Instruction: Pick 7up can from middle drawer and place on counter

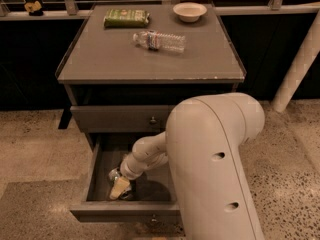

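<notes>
The middle drawer [92,171], below the top one of the grey cabinet, stands pulled open. My gripper [120,186] reaches down into its left part, at the end of the pale arm. The 7up can [114,174] shows only as a small silvery bit right beside the gripper, mostly hidden by it. Whether the gripper touches the can cannot be told. The counter [100,59] is the cabinet's flat grey top above.
On the counter lie a clear water bottle [159,40], a green packet [126,18] and a white bowl [189,11]. The knobbed drawer front [120,119] above is closed. My large arm housing [215,169] blocks the drawer's right side. A white post [300,59] stands at right.
</notes>
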Motion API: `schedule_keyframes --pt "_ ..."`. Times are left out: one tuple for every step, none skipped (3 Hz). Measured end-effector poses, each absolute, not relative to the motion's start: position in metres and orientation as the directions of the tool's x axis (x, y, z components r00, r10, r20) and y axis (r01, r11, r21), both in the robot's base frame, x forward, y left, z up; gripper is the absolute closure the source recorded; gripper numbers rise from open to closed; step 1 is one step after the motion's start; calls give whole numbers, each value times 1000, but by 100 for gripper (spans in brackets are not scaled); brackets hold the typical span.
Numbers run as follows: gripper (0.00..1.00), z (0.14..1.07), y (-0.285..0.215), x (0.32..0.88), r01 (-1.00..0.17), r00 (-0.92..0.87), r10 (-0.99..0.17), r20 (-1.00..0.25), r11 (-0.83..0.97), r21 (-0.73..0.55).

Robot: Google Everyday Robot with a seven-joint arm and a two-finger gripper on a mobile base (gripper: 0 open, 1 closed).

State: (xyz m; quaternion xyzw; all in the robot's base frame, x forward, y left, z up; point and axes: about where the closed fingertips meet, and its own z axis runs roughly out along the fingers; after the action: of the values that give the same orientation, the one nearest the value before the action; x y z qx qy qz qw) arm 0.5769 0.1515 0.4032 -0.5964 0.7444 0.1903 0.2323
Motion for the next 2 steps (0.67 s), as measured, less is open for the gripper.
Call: schedule_keyframes --pt "0 403 152 577 -976 -181 -800 -573 216 6" --pt "0 369 160 578 -973 -206 -807 -553 231 25"
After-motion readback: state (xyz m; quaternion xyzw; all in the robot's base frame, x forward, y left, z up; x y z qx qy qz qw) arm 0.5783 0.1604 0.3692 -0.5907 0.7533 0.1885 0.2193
